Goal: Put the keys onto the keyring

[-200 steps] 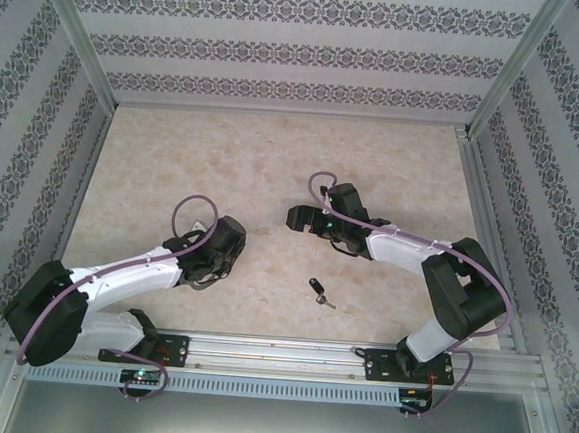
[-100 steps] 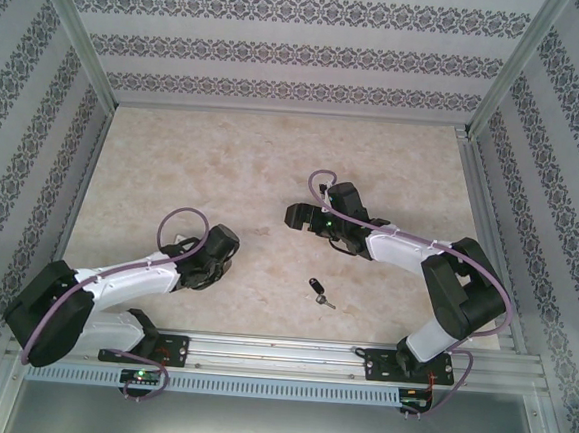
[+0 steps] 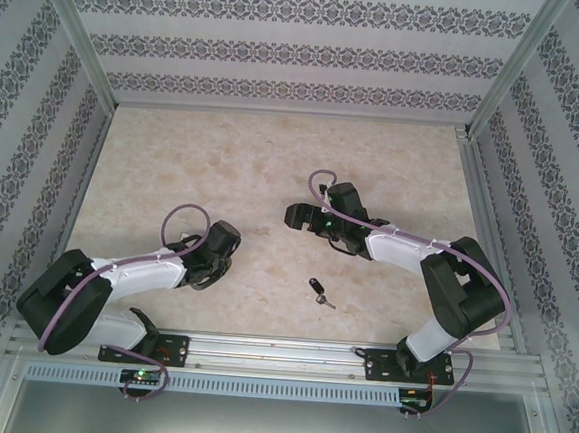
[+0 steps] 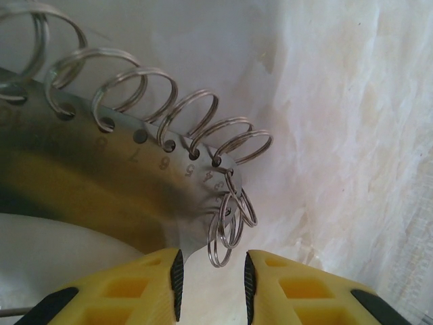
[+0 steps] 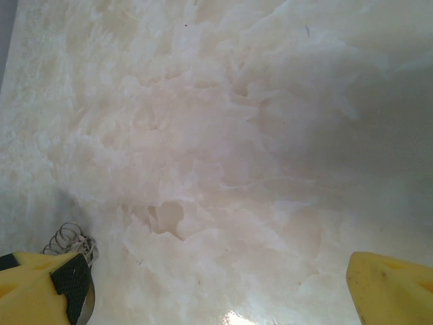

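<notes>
The keyring (image 4: 101,169), a flat grey metal plate with numbered holes and a row of small wire rings (image 4: 226,227) along its edge, lies close in front of my left gripper (image 4: 213,284). Its yellow fingers (image 4: 145,281) stand a little apart, nothing pinched between the pads, and the lowest rings hang just above the gap. From above, that gripper (image 3: 222,246) covers the keyring. The key (image 3: 318,290), black-headed with a short silver blade, lies alone on the table near the front. My right gripper (image 3: 292,217) hovers wide open over bare table (image 5: 216,298). Some of the rings (image 5: 67,237) show at its lower left.
The marble-patterned tabletop (image 3: 273,165) is walled by patterned panels with metal posts (image 3: 78,34) at the corners. A slotted metal rail (image 3: 278,361) runs along the near edge, holding both arm bases.
My left arm has folded back, pulling its gripper slightly toward the near-left. The right arm and the key have not moved.
</notes>
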Controlling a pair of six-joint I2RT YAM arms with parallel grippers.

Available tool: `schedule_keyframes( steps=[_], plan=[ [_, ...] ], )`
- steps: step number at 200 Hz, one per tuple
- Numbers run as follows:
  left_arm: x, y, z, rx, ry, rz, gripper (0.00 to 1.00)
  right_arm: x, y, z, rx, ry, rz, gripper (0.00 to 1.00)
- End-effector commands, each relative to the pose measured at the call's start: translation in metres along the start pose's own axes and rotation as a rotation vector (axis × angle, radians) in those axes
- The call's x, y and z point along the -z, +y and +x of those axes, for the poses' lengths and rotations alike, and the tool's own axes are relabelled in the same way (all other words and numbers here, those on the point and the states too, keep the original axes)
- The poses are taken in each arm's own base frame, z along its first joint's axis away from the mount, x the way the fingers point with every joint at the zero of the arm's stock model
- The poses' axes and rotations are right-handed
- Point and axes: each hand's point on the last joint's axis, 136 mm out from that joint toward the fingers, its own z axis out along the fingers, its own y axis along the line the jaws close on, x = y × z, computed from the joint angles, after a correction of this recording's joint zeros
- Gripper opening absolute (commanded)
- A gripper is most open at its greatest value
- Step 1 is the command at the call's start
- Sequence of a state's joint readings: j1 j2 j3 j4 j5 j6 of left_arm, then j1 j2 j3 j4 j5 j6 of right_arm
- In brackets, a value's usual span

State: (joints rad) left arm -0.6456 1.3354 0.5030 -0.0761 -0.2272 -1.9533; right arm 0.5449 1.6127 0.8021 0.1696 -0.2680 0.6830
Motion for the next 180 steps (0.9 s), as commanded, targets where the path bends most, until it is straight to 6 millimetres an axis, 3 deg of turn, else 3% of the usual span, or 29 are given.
schedule_keyframes(
  steps=[1,87,153,180],
  plan=[
    [-0.004,-0.004,0.0,0.011,0.011,0.018,0.33,-0.002,-0.006,0.001,-0.019,0.001,0.004,0.97],
    [-0.013,-0.003,-0.013,0.019,-0.012,0.01,0.33,-0.004,-0.008,0.004,-0.024,0.005,0.005,0.97],
    [-0.024,-0.001,-0.01,0.026,0.011,-0.001,0.33,-0.004,-0.008,0.003,-0.02,0.004,0.006,0.98],
    [-0.026,-0.003,-0.008,0.024,0.021,0.008,0.25,-0.004,-0.008,0.003,-0.02,0.004,0.007,0.97]
  ],
)
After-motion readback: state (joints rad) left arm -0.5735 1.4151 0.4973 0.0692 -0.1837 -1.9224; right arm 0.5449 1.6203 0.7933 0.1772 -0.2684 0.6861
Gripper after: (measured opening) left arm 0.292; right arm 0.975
